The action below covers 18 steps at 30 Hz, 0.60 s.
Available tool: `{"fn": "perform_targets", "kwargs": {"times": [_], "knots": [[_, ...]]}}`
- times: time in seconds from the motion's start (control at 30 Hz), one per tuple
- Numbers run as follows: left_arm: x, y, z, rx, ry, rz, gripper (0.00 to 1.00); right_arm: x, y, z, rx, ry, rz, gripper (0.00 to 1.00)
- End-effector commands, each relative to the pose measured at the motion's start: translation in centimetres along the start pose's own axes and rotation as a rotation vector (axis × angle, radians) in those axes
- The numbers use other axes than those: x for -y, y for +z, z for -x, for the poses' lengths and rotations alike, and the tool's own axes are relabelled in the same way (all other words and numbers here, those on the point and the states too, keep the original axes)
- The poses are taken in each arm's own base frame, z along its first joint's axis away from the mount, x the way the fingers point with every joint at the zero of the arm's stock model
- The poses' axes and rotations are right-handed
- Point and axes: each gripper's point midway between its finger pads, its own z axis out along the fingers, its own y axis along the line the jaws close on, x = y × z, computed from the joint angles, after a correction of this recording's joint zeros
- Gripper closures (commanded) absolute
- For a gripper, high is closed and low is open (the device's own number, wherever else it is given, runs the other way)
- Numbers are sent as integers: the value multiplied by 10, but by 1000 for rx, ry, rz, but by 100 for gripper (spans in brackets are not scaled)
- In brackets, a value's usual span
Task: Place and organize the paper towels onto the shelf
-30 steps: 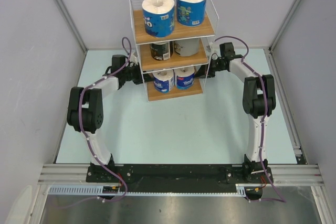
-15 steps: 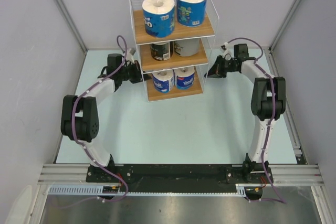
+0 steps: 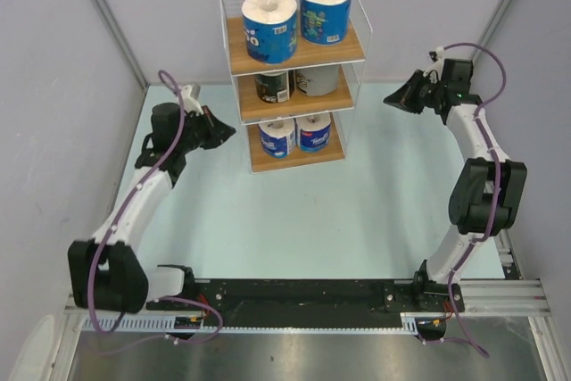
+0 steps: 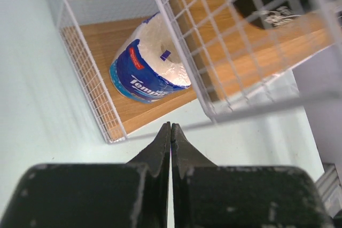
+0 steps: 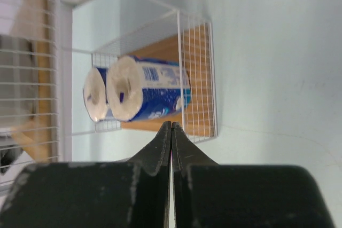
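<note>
The shelf point(image 3: 299, 156) stands at the back middle of the table with paper towels on every tier. Two blue-wrapped rolls point(image 3: 268, 26) point(image 3: 325, 9) stand on top, a dark roll point(image 3: 273, 86) and a grey roll point(image 3: 316, 80) in the middle, two blue rolls point(image 3: 277, 136) point(image 3: 313, 131) at the bottom. My left gripper point(image 3: 229, 131) is shut and empty, just left of the shelf. In the left wrist view its tips point(image 4: 170, 126) point at a bottom blue roll point(image 4: 149, 68). My right gripper point(image 3: 391, 103) is shut and empty, right of the shelf; its tips point(image 5: 171, 125) face the bottom rolls point(image 5: 147, 94).
Grey walls with slanted metal posts point(image 3: 107, 20) close in the left, right and back. A metal rail point(image 3: 303, 296) carrying both arm bases runs along the near edge. Purple cables point(image 3: 468, 46) loop off both wrists. The pale green tabletop point(image 3: 303, 211) lies in front of the shelf.
Both arms have drawn back from the shelf's sides. The left gripper moved out to the left, the right gripper out to the right and up. Both stayed shut.
</note>
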Motion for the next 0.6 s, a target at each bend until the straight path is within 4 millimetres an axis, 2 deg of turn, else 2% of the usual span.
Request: {"fn": "perform_targets", "kwargs": {"times": [0.0, 0.07, 0.23, 0.27, 0.3, 0.37, 0.4, 0.43, 0.47, 0.5, 0.57], "knots": [[14, -44, 33, 173, 5, 58, 99, -34, -39, 55, 215, -38, 1, 100], [21, -54, 45, 212, 18, 55, 98, -50, -54, 70, 269, -73, 14, 100], [50, -71, 83, 284, 47, -9, 98, -84, -68, 95, 299, -106, 113, 100], [52, -69, 86, 282, 49, -18, 99, -90, -68, 102, 305, -113, 128, 100], [58, -72, 99, 307, 57, -32, 99, -95, -69, 105, 303, -120, 148, 100], [57, -68, 108, 306, 56, -43, 100, -100, -64, 112, 301, -121, 177, 100], [62, -72, 122, 336, 69, -57, 100, -110, -67, 118, 302, -141, 212, 100], [64, -71, 127, 341, 72, -68, 100, -116, -67, 121, 299, -138, 235, 100], [60, -66, 131, 334, 58, -71, 100, -115, -60, 124, 287, -136, 252, 100], [66, -69, 141, 349, 70, -96, 100, -130, -66, 129, 289, -164, 293, 100], [67, -61, 147, 342, 58, -118, 100, -138, -62, 131, 271, -172, 322, 100]]}}
